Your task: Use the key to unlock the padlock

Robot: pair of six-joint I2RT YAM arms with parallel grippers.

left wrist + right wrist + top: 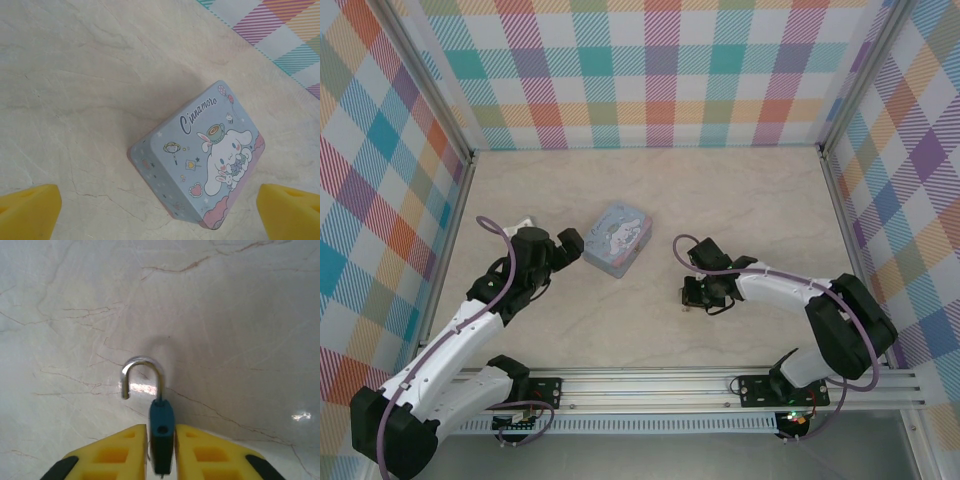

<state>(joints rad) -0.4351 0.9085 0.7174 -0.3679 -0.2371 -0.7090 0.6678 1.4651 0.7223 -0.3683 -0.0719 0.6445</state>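
Above table (pixel 720 200), right pincer (pixel 160 432) gripping one padlock (pixel 161 416), left pincer (pixel 160 212) open near one tin (pixel 210 150)

I see the padlock (pixel 161 432) teal with a silvery shackle, the fingers (pixel 120 450) yellow, the tin (pixel 205 155) pale blue with cartoon print, the table (pixel 650 340) cream marble.

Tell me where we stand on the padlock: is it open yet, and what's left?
Looks done: the padlock has one leg of its shackle free of the teal body, so it appears unlocked. In hand: the right end effector pinches that body edge-on. The left end effector hangs open near the tin, idle. Left: I can't make out the key, so check it, then release.
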